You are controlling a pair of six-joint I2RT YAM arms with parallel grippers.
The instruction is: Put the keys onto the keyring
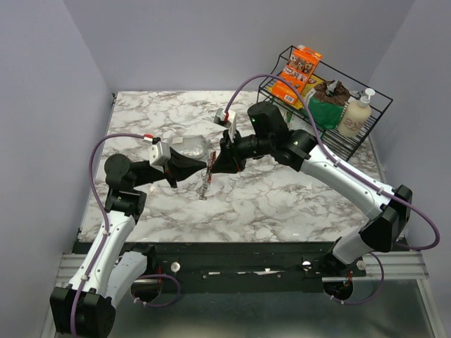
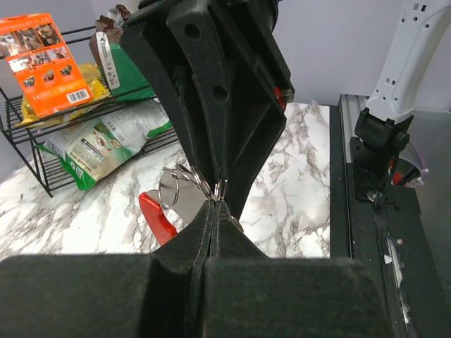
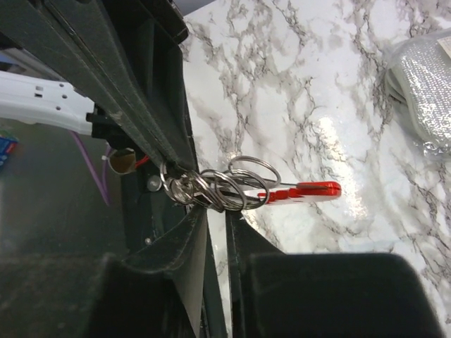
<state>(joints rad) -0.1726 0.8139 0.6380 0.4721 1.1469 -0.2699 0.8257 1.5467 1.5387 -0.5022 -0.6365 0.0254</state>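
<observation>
The keyring (image 1: 204, 180), a bunch of silver rings with a red strip, hangs above the marble table (image 1: 282, 204) between my two grippers. My left gripper (image 1: 192, 170) is shut, pinching a ring at its tips (image 2: 215, 199); the rings (image 2: 184, 182) and the red strip (image 2: 156, 218) show just beyond. My right gripper (image 1: 217, 162) meets it from the opposite side, its jaws nearly together on the ring bunch (image 3: 215, 190), with the red strip (image 3: 303, 190) sticking out to the back. I cannot pick out the small dark-headed key from the bunch.
A black wire basket (image 1: 366, 130) at the back right holds an orange box (image 1: 299, 70), a green bag (image 1: 325, 109) and a soap bottle (image 1: 354, 113). A clear plastic bag (image 1: 194, 146) lies on the table behind the grippers and also shows in the right wrist view (image 3: 423, 91).
</observation>
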